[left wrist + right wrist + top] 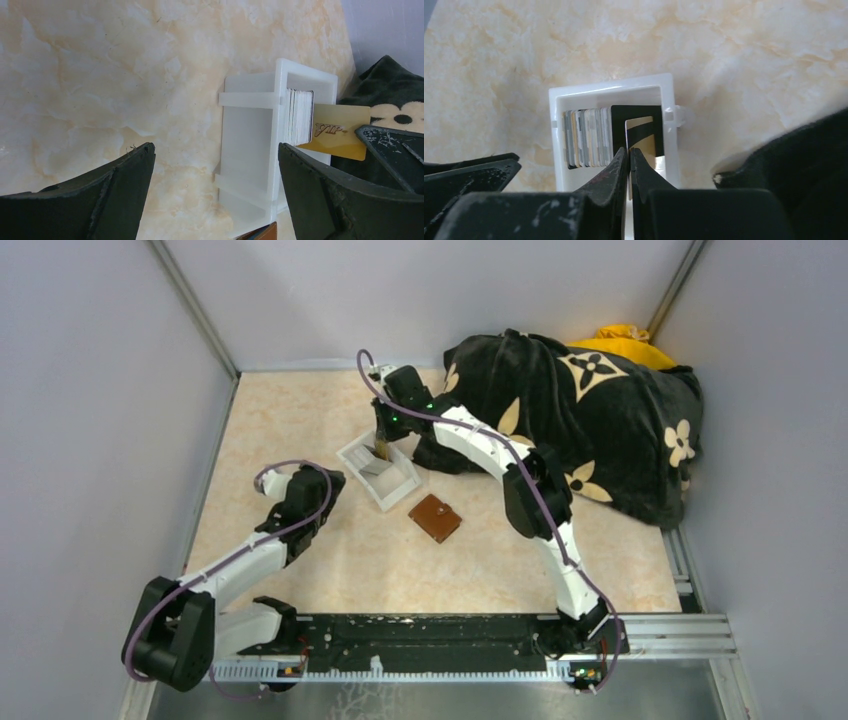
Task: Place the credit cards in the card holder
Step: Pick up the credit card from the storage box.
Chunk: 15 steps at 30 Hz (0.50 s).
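Pinching a gold "VIP" card, right end effector over tray

We find the card holder on the table, right of and before the tray; credit cards stand inside the tray, a blanket behind.

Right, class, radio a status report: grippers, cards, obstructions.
Left gripper open. Right gripper shut on gold card, partly out of tray. Card holder closed. Nothing blocking.

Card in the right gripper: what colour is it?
The card is gold with VIP lettering on its face; the left wrist view shows it best.
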Each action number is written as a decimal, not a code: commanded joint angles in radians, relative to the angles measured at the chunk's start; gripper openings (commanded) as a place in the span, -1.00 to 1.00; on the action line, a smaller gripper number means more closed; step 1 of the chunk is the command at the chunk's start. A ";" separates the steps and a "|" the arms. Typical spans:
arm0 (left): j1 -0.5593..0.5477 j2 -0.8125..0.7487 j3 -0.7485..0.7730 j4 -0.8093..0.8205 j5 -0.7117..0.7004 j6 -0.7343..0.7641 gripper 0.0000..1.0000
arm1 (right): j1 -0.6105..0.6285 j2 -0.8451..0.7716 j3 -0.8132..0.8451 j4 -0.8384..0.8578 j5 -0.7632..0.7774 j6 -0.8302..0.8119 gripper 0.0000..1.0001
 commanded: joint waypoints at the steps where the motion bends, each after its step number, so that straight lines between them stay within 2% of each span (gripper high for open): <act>1: 0.006 -0.032 0.038 -0.002 -0.013 0.051 0.96 | 0.020 -0.104 -0.007 -0.003 0.110 -0.075 -1.00; 6: 0.007 -0.038 0.085 0.041 0.021 0.152 0.96 | 0.021 -0.158 -0.047 -0.011 0.198 -0.135 -1.00; 10: 0.006 -0.051 0.113 0.082 0.082 0.273 0.96 | 0.021 -0.254 -0.146 0.022 0.239 -0.153 -1.00; 15: 0.008 -0.082 0.100 0.239 0.313 0.503 0.91 | 0.017 -0.419 -0.319 0.042 0.198 -0.147 -1.00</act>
